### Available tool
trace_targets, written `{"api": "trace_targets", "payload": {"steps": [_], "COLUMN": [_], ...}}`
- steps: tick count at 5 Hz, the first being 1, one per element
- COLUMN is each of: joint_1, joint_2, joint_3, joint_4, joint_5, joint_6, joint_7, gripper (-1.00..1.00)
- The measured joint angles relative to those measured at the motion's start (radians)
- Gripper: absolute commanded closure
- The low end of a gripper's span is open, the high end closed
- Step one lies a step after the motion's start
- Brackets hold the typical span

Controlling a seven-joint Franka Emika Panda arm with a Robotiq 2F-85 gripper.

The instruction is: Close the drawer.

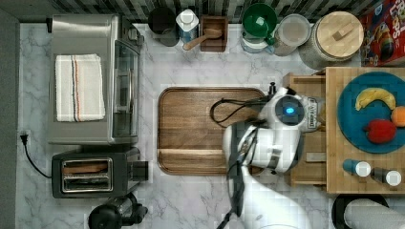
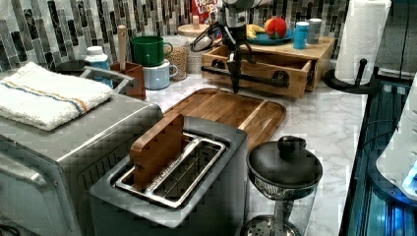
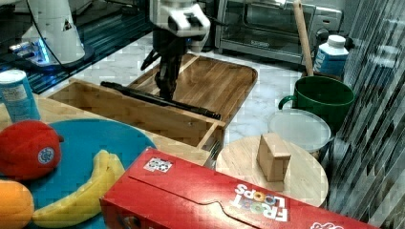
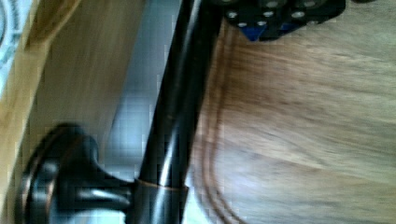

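Note:
The drawer (image 1: 305, 85) is a light-wood box that sticks out from under the butcher-block slab toward the top view's left. A thin black bar handle (image 2: 260, 78) runs across its front (image 3: 143, 114). My gripper (image 2: 235, 86) points straight down, shut, with nothing held. Its tips (image 3: 167, 93) rest against the outer side of the handle (image 4: 177, 116), between the bar and the brown tray. In the top view the arm's white wrist (image 1: 286, 112) covers the middle of the drawer and the gripper.
The brown wooden tray (image 1: 191, 129) lies directly in front of the drawer. The slab (image 1: 334, 157) above the drawer carries a blue plate of fruit (image 1: 372, 119) and shakers. A toaster oven (image 1: 90, 78), a toaster (image 1: 88, 174) and a paper-towel stand (image 2: 364, 37) ring the marble counter.

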Motion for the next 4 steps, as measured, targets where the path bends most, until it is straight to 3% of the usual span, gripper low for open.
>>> {"api": "trace_targets", "payload": {"steps": [3,4], "joint_1": [-0.128,-0.129], "joint_2": [0.031,0.045], "joint_3": [-0.071,-0.066], "joint_4": [0.096,0.117], "joint_5": [0.022,0.023], "joint_6": [-0.016,-0.044], "joint_7": [-0.029,-0.054], "gripper": [1.0,1.0]}}
